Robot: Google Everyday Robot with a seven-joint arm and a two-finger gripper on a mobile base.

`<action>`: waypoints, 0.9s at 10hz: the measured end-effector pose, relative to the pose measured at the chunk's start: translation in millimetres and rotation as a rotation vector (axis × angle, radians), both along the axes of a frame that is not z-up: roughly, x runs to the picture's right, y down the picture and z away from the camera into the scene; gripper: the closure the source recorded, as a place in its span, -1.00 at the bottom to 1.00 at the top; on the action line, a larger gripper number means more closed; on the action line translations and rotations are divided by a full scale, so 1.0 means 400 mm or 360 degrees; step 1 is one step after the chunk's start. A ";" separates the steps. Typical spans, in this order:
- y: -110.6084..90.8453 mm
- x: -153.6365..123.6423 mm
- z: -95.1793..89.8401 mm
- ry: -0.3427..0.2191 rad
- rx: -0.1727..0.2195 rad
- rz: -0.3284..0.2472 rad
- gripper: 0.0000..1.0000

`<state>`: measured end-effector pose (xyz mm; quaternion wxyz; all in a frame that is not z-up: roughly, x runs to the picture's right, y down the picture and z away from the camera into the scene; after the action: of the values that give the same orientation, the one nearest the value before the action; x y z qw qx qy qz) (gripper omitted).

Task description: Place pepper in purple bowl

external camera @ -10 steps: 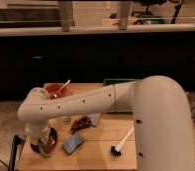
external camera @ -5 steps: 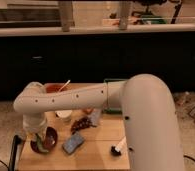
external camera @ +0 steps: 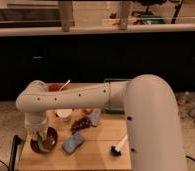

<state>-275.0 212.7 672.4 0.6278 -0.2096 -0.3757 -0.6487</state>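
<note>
Fingers: cannot tell | gripper (external camera: 40, 136) low over purple bowl (external camera: 45, 142) | pepper: at gripper tip | readable writing: not discernible

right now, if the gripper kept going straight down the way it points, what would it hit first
Most likely the round dark maroon-purple bowl. The gripper points down over the bowl's left part, with something slim and green, apparently the pepper, at its tip. Depth is unclear.

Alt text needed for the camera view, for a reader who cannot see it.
A white robot arm reaches left across a wooden table, its gripper low over the round maroon-purple bowl at the table's left front. Beside the bowl lie a dark grape bunch, a small white cup and a grey-blue sponge.
</note>
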 end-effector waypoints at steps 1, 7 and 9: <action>-0.003 0.002 0.000 0.0005 -0.0002 0.0001 -0.37; -0.052 0.007 0.006 0.0021 0.0023 0.0005 -0.60; -0.078 0.004 0.007 0.0025 0.0041 0.0005 -0.60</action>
<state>-273.6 181.5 675.4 0.6343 -0.2058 -0.3627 -0.6509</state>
